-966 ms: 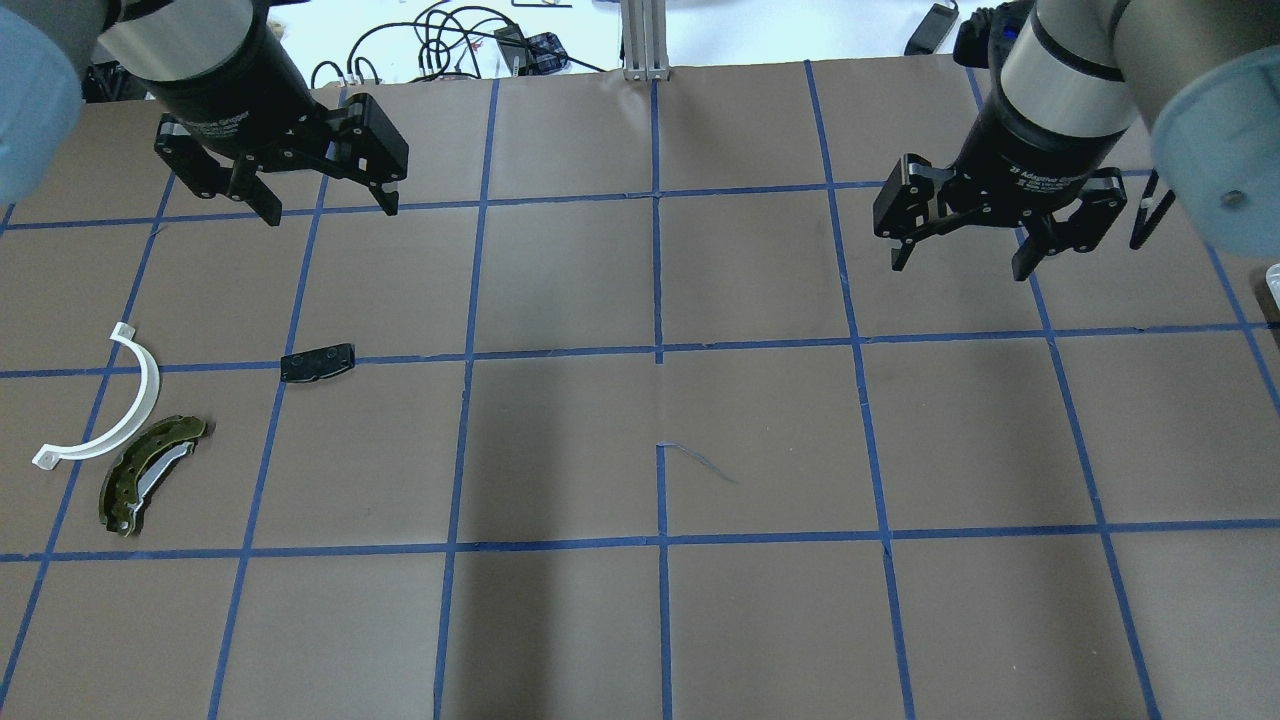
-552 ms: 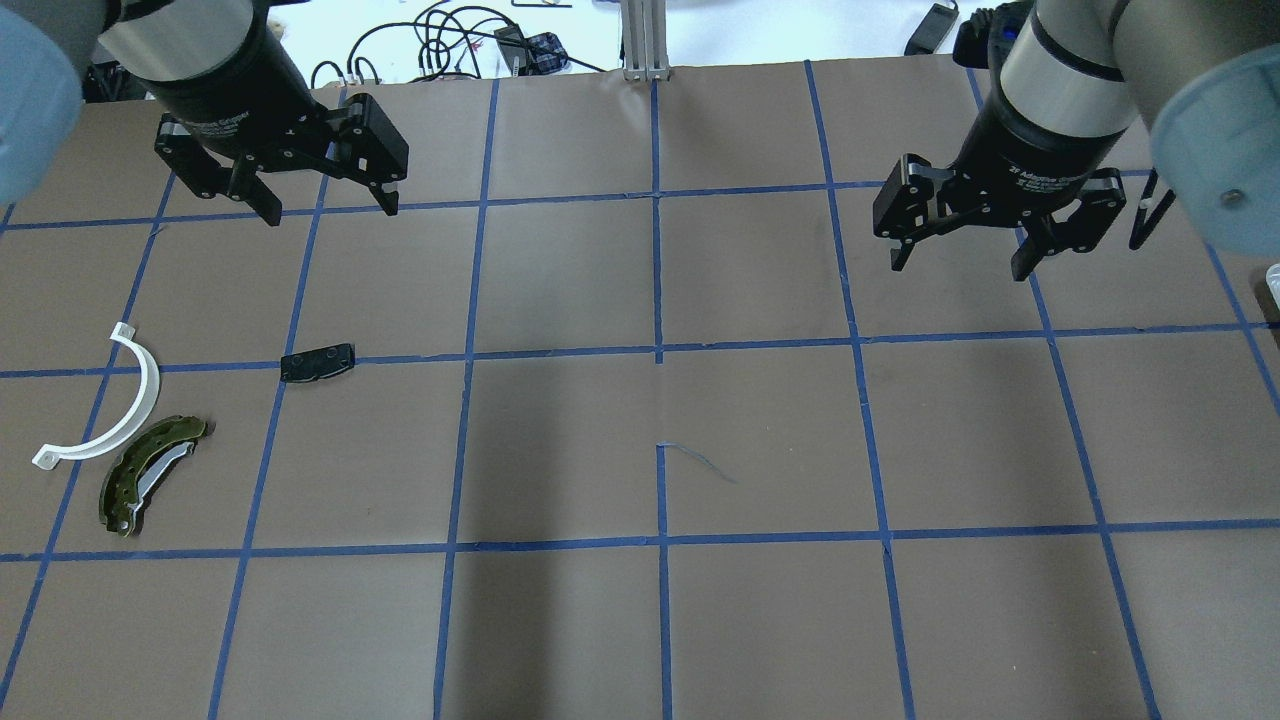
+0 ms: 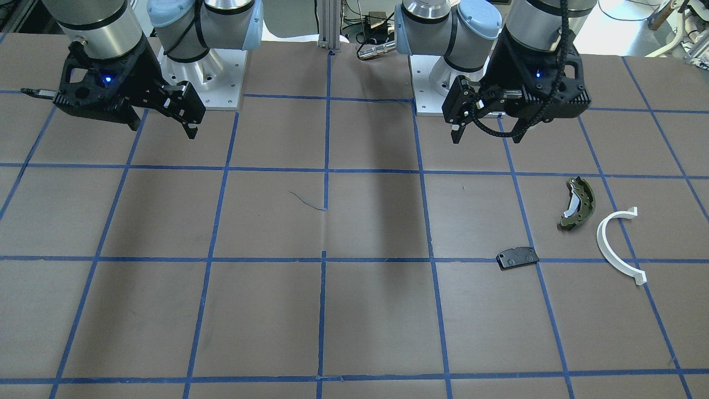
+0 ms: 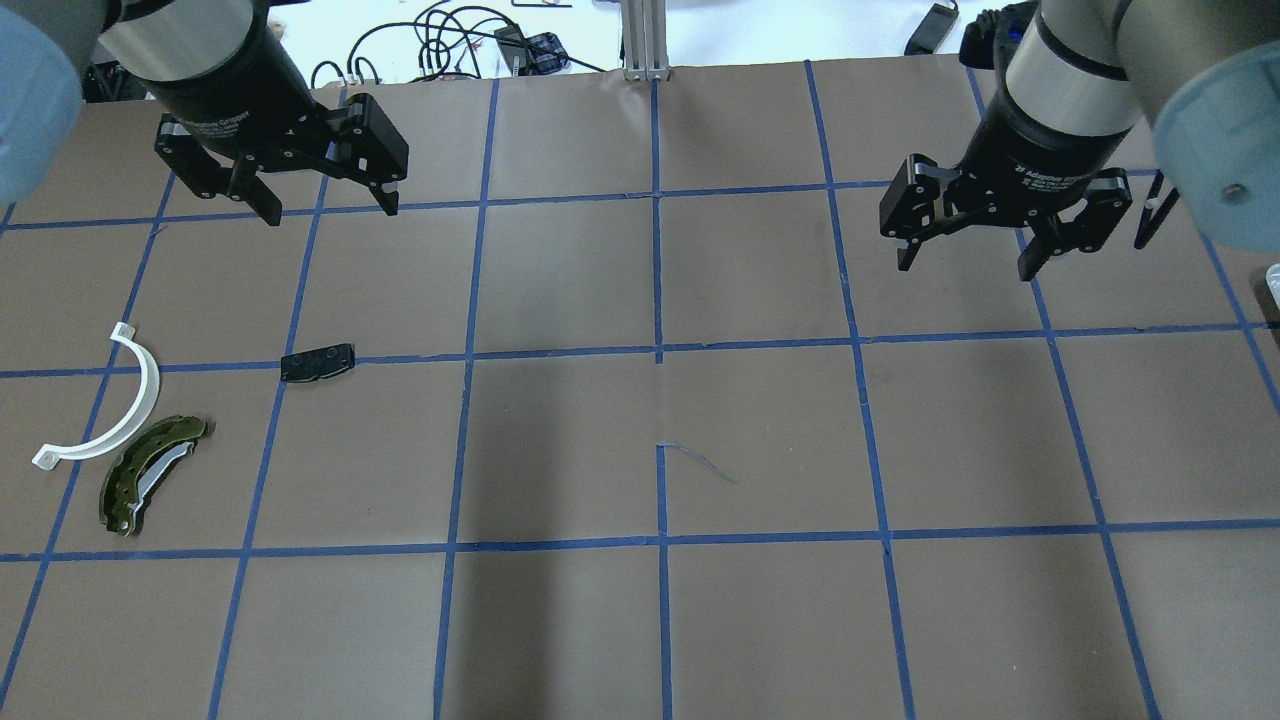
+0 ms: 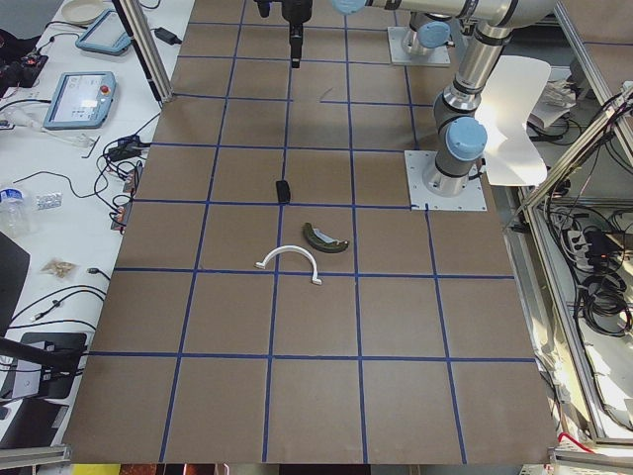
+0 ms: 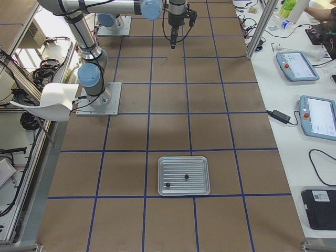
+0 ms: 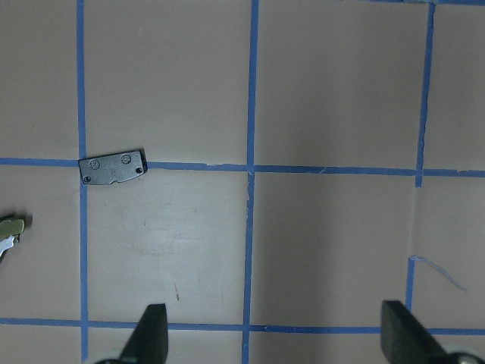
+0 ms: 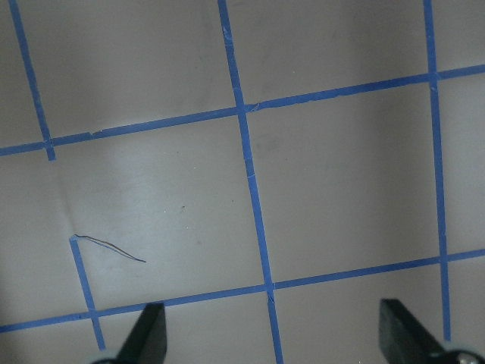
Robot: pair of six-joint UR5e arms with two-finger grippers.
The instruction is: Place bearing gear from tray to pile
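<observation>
Not begun, by the look. The tray (image 6: 195, 167), at the R end, holds two small dark bits, one prob. the gear (image 6: 185, 177); too small to tell which. Pile on robot's L: shoe (image 4: 150, 475), half-ring (image 4: 148, 390), pad (image 4: 317, 362), no gear there. Whole pick + carry left. L gripper (image 4: 330, 205) and R gripper (image 4: 965, 262) hover high over the table, fingers wide apart, empty.
</observation>
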